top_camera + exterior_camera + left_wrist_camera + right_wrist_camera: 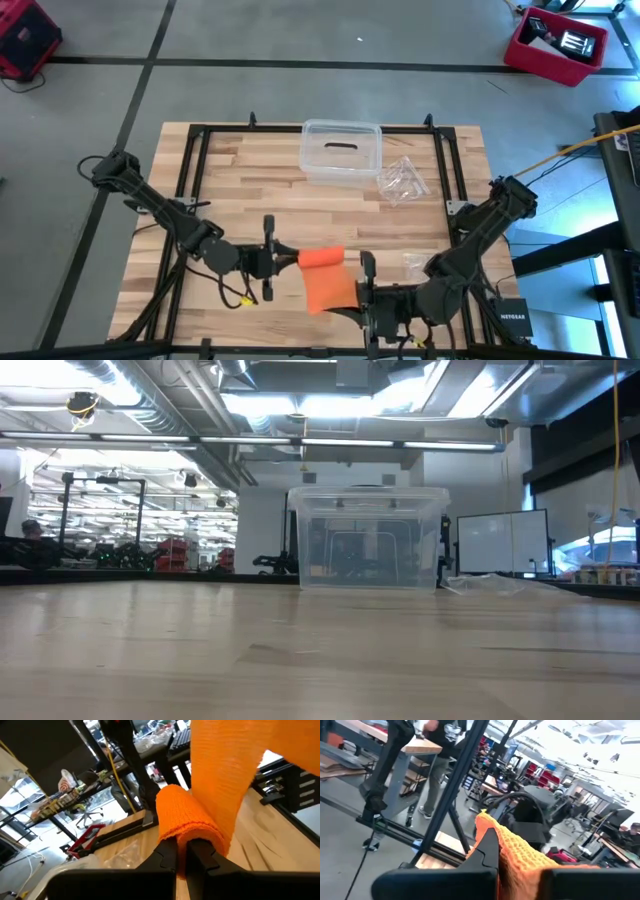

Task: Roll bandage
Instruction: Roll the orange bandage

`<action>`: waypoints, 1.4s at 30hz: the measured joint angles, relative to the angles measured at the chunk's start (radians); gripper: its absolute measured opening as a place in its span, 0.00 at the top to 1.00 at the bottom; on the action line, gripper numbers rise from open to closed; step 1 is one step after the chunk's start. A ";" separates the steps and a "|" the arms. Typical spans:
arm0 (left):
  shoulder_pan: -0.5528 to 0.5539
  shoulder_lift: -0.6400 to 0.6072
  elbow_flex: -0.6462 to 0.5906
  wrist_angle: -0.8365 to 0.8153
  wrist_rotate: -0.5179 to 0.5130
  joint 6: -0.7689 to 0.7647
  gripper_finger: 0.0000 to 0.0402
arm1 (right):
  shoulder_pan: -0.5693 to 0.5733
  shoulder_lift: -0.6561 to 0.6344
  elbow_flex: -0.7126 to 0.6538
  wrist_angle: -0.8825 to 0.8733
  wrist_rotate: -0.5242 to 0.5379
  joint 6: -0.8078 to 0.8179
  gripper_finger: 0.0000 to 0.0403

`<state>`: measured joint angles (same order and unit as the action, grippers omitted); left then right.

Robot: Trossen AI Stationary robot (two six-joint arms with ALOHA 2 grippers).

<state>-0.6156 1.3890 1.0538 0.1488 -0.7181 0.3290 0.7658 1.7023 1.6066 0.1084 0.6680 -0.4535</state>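
The bandage is a bright orange fabric strip near the table's near edge. One end is wound into a small roll [322,257]. The flat band [328,288] runs from the roll toward the near edge. My left gripper [290,258] comes from the table's left and is shut at the roll [185,820]. My right gripper [358,297] comes from the right and is shut on the band's other end [520,860]. The low view shows neither the bandage nor the grippers. My left gripper holds the rolled end [187,832] of the bandage, with its fingers [167,857] close together and lying level, coming from the table's left. The roll wraps over the fingertips and hides the contact. The band [225,765] leads away from the roll toward my right gripper. My right gripper pinches the band's free end between its two fingers [487,852], coming level from the table's right. The band's edge [485,820] sticks out past the fingertips. One layer or several, I cannot tell.
A clear plastic box [341,152] stands at the table's far middle and also shows in the low view [367,538]. A crinkled clear plastic bag [403,182] lies to its right, and another [415,263] lies near my right arm. A black frame [190,160] runs around the tabletop.
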 joint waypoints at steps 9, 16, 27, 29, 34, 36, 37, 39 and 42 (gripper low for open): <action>-0.006 0.000 0.000 -0.001 0.000 -0.003 1.00 | -0.021 0.000 0.036 -0.006 0.082 -0.032 1.00; -0.006 0.011 0.000 -0.020 -0.001 -0.004 1.00 | -0.098 0.000 0.036 0.007 0.082 -0.037 1.00; -0.040 0.044 0.000 -0.028 -0.004 0.029 1.00 | -0.200 -0.045 0.036 0.013 0.177 -0.069 1.00; -0.052 0.044 0.000 -0.027 -0.004 0.057 1.00 | -0.225 -0.050 0.036 -0.014 0.179 -0.068 1.00; -0.067 0.059 0.001 -0.042 -0.005 0.100 1.00 | -0.293 -0.050 0.036 -0.124 0.177 0.024 1.00; -0.077 0.068 0.001 -0.036 -0.005 0.098 0.99 | -0.326 -0.050 0.036 -0.196 0.174 0.093 1.00; -0.083 0.073 0.001 -0.035 -0.006 0.098 0.99 | -0.344 -0.050 0.036 -0.239 0.173 0.133 1.00; -0.095 0.080 0.001 -0.027 -0.007 0.099 0.99 | -0.372 -0.050 0.036 -0.300 0.167 0.199 1.00; -0.104 0.081 0.000 -0.027 -0.006 0.097 0.99 | -0.405 -0.049 0.036 -0.372 0.089 0.306 1.00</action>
<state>-0.7200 1.4700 1.0542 0.1215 -0.7246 0.4263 0.3607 1.6535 1.6421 -0.2637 0.7567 -0.1478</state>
